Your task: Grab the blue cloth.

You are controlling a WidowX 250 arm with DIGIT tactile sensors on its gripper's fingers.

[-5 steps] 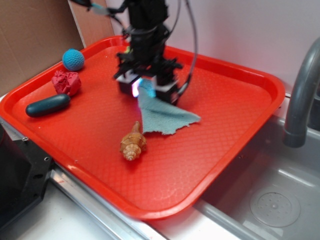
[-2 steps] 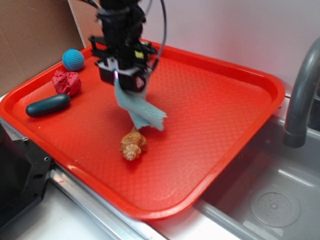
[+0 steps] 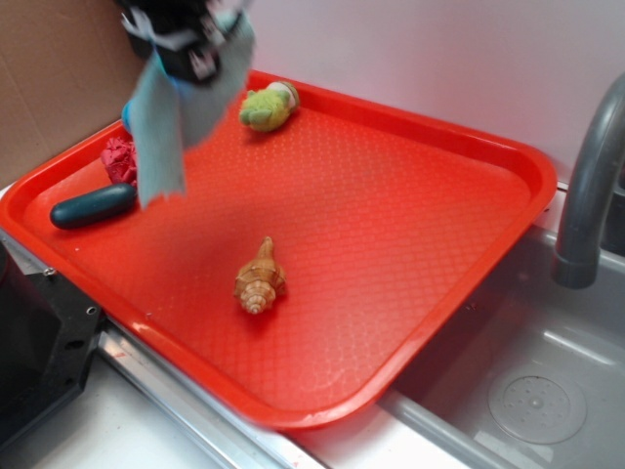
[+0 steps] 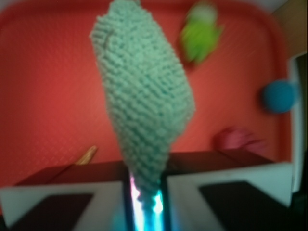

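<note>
The blue cloth (image 3: 161, 127) hangs free in the air over the tray's far left corner, pinched at its top by my gripper (image 3: 195, 49), which reaches the top edge of the exterior view. In the wrist view the cloth (image 4: 144, 96) fills the middle, its narrow end clamped between my two fingers, and the gripper (image 4: 146, 192) is shut on it. The cloth touches nothing below it.
On the red tray (image 3: 469, 225) lie a seashell (image 3: 259, 278), a dark teal oblong (image 3: 93, 205), a crumpled red piece (image 3: 119, 156) and a green plush toy (image 3: 269, 106). The wrist view also shows a blue ball (image 4: 279, 95). A sink and faucet (image 3: 586, 176) stand at the right.
My gripper has risen and swung to the far left with the cloth, lifting it fully off the tray. The green plush toy behind it has come into view.
</note>
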